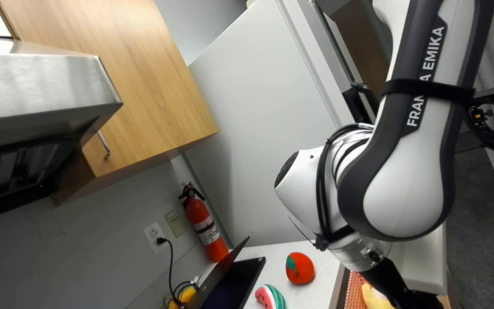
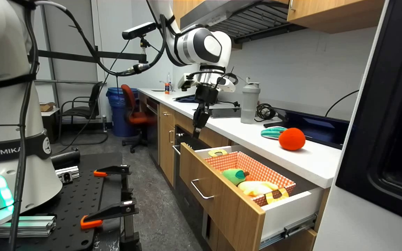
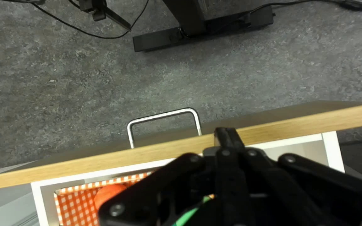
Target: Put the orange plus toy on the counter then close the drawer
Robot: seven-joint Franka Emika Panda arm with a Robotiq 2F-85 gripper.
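On the white counter [image 2: 309, 162] rests the orange plus toy [image 2: 291, 138], a rounded red-orange blob; its green patch shows in an exterior view [image 1: 300, 268]. The drawer [image 2: 218, 200] stands pulled out below the counter, its wooden front and silver handle facing the robot. My gripper [image 2: 196, 135] hangs above the front end of the drawer, pointing down. In the wrist view the gripper [image 3: 226, 129] has its fingertips together with nothing between them, over the drawer front's top edge, beside the handle [image 3: 162, 115]. A gap shows between the tips and that edge in an exterior view.
Inside the drawer, a checkered basket [image 2: 260, 167] holds a green toy [image 2: 234, 176] and a pale yellow toy [image 2: 257, 188]; a red-orange rounded thing [image 3: 108, 194] shows there too. A watermelon toy [image 1: 270, 297], a dark laptop [image 2: 321, 127] and a shaker bottle [image 2: 250, 103] stand on the counter.
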